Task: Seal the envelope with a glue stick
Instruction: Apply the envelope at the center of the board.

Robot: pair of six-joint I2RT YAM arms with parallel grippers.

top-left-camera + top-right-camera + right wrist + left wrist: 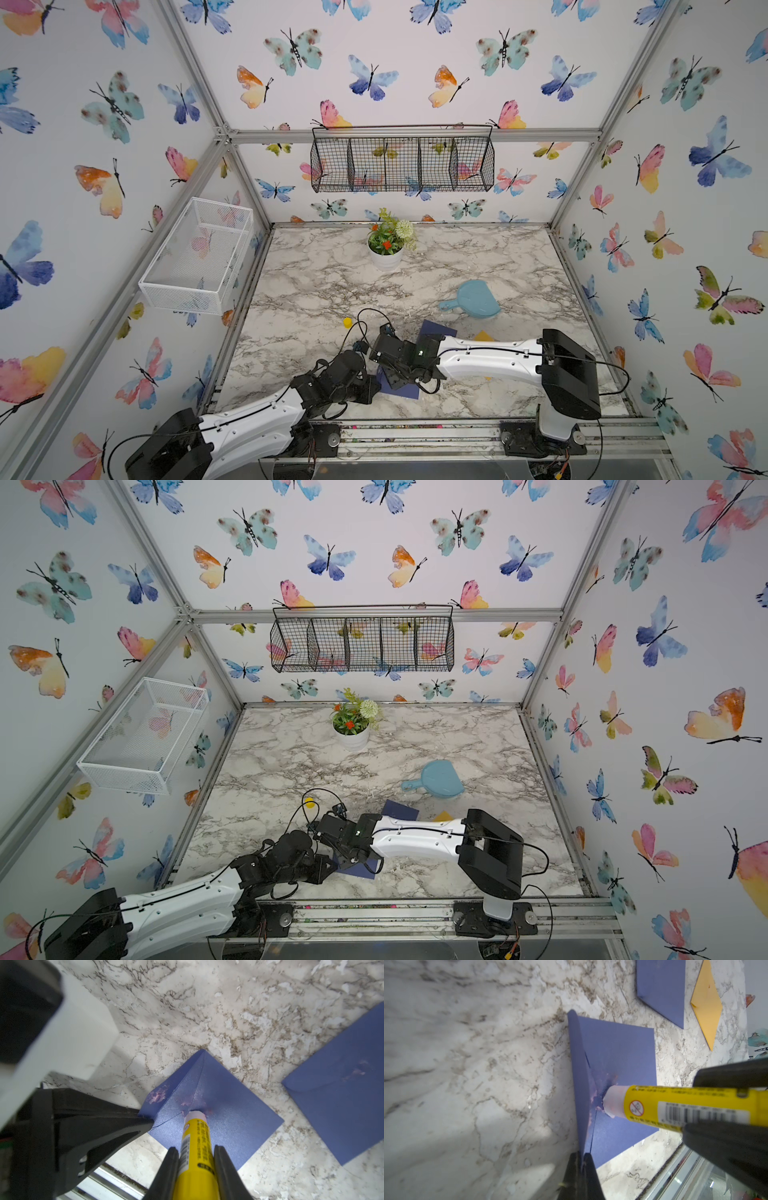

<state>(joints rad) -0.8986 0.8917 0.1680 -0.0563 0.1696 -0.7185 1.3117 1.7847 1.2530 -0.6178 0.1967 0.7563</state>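
The right gripper [196,1148] pinches the glue stick [195,1132], whose white tip touches the blue envelope [232,1118] by its flap [164,1093]. The left gripper [582,1157] pinches that flap and holds it up. Pink glue is on already; the flap is not pressed down yet. I count one glue stick, one cap [348,322], and three envelopes: this one, another blue envelope [660,991], one yellow envelope [706,1005].
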